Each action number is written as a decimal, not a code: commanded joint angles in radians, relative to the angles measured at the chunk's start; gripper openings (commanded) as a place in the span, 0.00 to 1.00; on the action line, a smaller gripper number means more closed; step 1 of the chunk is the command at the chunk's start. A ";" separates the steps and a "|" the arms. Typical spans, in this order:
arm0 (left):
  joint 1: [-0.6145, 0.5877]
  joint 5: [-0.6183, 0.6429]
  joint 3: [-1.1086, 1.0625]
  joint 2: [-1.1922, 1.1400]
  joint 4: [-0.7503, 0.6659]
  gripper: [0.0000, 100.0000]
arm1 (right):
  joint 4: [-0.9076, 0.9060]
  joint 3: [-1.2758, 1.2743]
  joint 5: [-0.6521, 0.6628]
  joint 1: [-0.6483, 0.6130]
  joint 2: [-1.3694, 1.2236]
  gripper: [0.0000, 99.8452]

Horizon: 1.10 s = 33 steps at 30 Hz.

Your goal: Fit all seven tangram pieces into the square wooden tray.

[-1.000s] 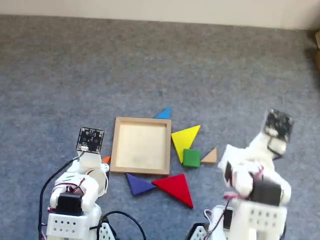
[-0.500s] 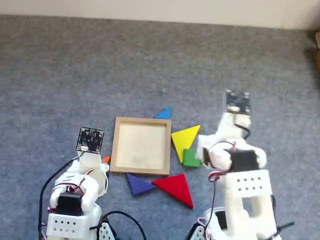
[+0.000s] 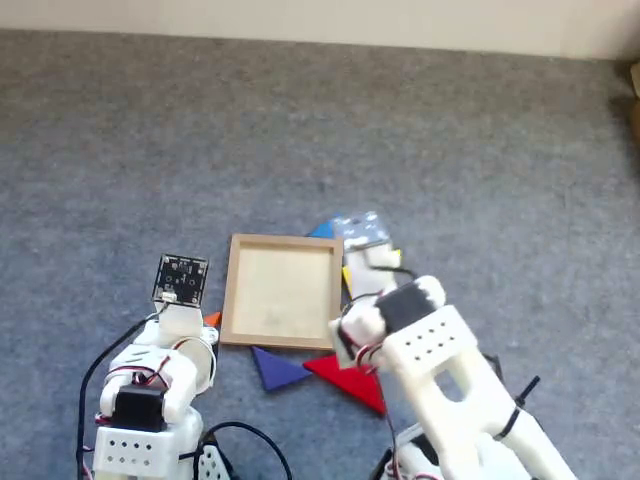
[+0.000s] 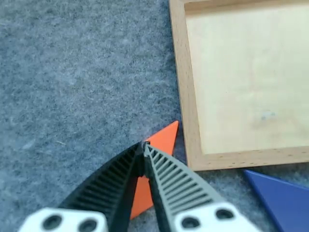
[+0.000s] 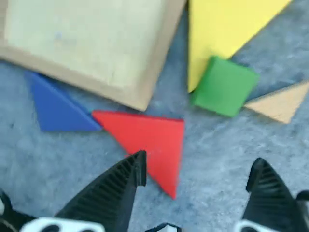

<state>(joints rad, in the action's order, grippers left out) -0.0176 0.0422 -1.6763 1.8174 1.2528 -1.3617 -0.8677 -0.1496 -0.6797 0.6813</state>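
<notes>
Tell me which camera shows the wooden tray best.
The high view: the tray shows nearly whole there, with all four sides of its rim and its bare floor. The left wrist view shows one corner with parts of three sides; the right wrist view shows another corner.

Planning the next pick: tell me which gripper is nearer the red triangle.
Right. The right gripper hangs open right beside the red triangle. The left gripper sits shut over the orange triangle, on the far side of the wooden tray.
</notes>
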 commanded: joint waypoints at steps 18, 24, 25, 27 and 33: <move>-0.004 0.009 -0.021 -0.001 0.005 0.01 | 0.280 -0.242 0.199 -0.219 -0.010 0.32; -0.004 0.009 -0.021 -0.001 0.005 0.01 | 0.303 -0.252 0.199 -0.217 -0.012 0.32; -0.004 0.009 -0.021 -0.001 0.005 0.01 | 0.311 -0.257 0.199 -0.217 -0.013 0.32; -0.004 0.009 -0.021 -0.001 0.005 0.01 | 0.332 -0.272 0.199 -0.217 -0.036 0.32; -0.004 0.009 -0.021 -0.001 0.005 0.01 | 0.358 -0.274 0.199 -0.216 -0.219 0.32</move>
<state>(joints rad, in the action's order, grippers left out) -0.0176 0.0422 -1.6763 1.8174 1.2528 -1.0196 -1.1485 0.0391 -0.8930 0.5401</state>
